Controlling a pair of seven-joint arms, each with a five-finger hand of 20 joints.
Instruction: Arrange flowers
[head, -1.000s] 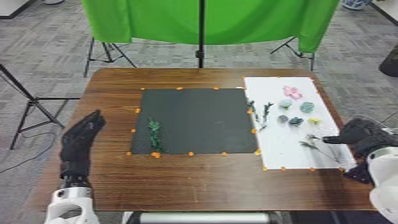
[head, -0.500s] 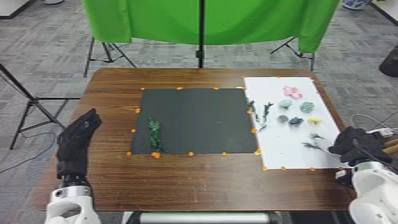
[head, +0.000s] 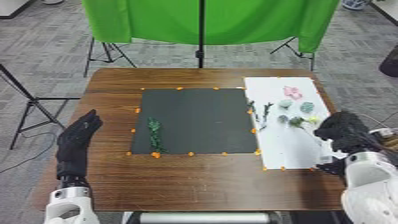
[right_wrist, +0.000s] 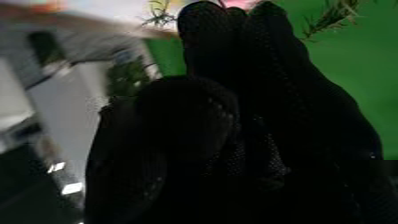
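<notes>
My left hand (head: 76, 135) rests over the table's left side, open with straight fingers. At the white sheet's right edge is my right hand (head: 345, 131), shut on a thin stemmed sprig (head: 307, 128) that slants up toward the small flower heads. In the right wrist view, green needle-like tufts (right_wrist: 332, 19) stick out past the fingertips of my right hand (right_wrist: 258, 95). A green leafy sprig (head: 155, 136) lies at the dark mat's left side. Dark sprigs (head: 264, 115) lie near the sheet's left edge. A pink flower (head: 292, 92) and grey-green heads (head: 306, 107) lie farther back.
The dark mat (head: 197, 120) and the white sheet (head: 280, 150) lie side by side on the brown table (head: 204, 182), with orange tape pieces along their edges. A green cloth (head: 160, 22) on a stand hangs behind the table.
My right hand has moved forward and slightly left from the sheet's near right corner. The sprig that lay on the sheet is now off its spot, in that hand. The left hand has barely moved.
</notes>
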